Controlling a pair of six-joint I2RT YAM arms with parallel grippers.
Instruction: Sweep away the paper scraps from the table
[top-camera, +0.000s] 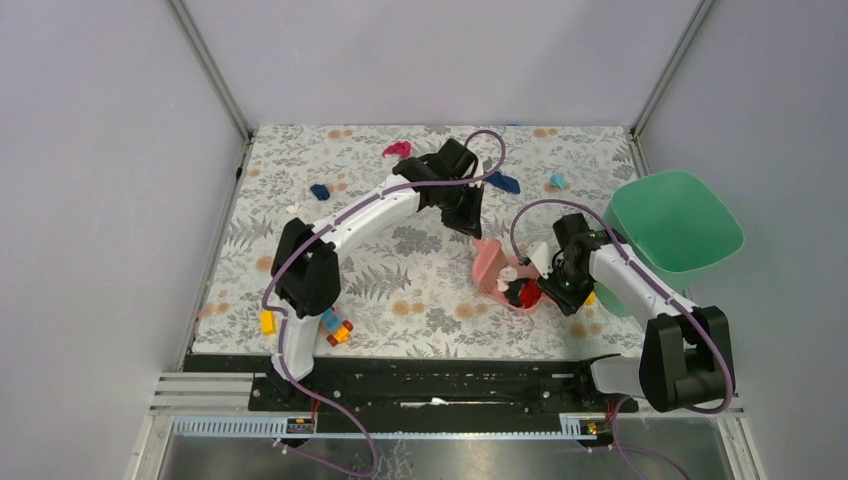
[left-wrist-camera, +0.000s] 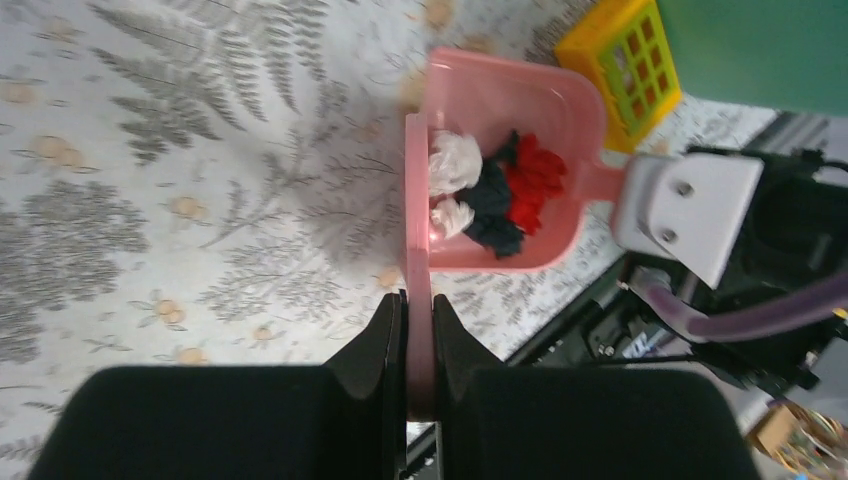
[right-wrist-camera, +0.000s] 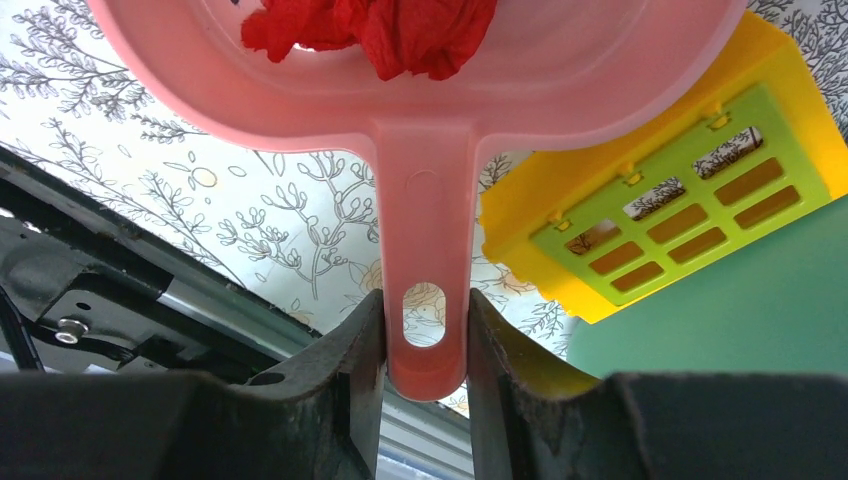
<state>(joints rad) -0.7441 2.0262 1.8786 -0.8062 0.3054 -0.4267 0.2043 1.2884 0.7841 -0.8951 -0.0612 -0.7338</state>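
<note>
1. Two arms reach out over the bench (top-camera: 400, 290), which is covered in a cloth printed with ferns and flowers.
2. The left jaws are clamped tight on a thin pink scraper (left-wrist-camera: 418, 300). The left wrist view shows it edge-on, with its blade standing at the open lip of the pink dustpan (left-wrist-camera: 500, 100).
3. The right jaws pinch the dustpan's handle (right-wrist-camera: 425, 250) from both sides, level with its hanging hole.
4. The dustpan is right of centre on the bench, between the two arms. Whether it lies flat or is tipped cannot be told.
5. Some paper scraps (left-wrist-camera: 500, 195) are bunched inside the pan: two white, one dark and one red.
6. Other scraps lie loose along the far side of the bench, well apart from the pan: a magenta scrap (top-camera: 397, 150), a dark blue scrap (top-camera: 320, 191), a blue scrap (top-camera: 503, 182) and a teal scrap (top-camera: 556, 181).
7. A yellow grid-topped block (right-wrist-camera: 680, 200) sits just beside the pan's handle, next to the green bin (top-camera: 675, 220) at the right edge.
8. Several toy bricks (top-camera: 335, 328) lie near the left arm's base.
</note>
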